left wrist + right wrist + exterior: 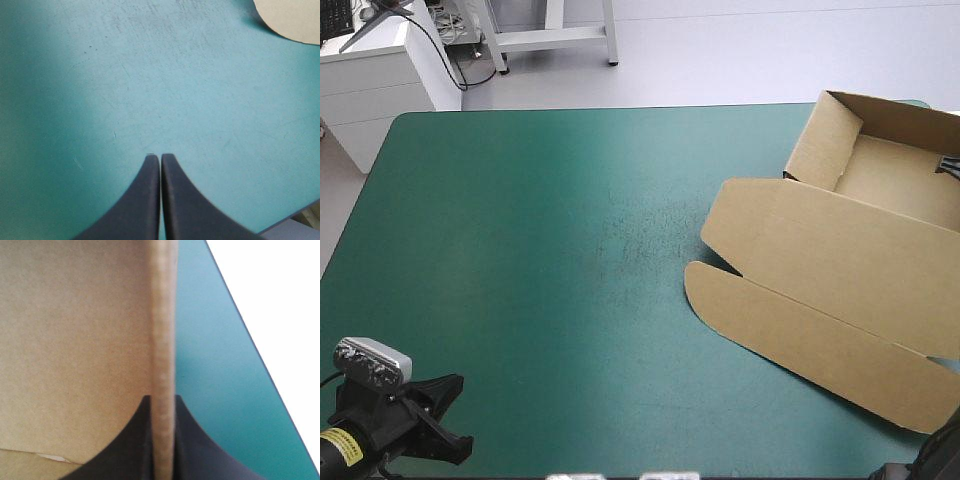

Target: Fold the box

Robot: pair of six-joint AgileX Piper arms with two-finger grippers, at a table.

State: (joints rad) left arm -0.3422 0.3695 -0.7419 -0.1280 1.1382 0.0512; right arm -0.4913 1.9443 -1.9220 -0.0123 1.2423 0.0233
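Note:
The brown box (840, 250) lies at the table's right side, its lid flat toward the front and its tray walls raised at the far right. Only the black tips of my right gripper (950, 166) show at the box's right wall. In the right wrist view my right gripper (163, 402) is shut on the box, a wall edge (163, 340) of board standing between its fingers. My left gripper (445, 415) rests at the front left corner of the table, far from the box. Its fingers (160, 159) are shut over bare cover, a rounded box flap (290, 20) ahead.
The teal-green cover (550, 250) stretches bare across the left and middle of the table. The table's right edge (250, 340) runs close beside my right gripper. A white cabinet (380, 80) stands beyond the far left corner.

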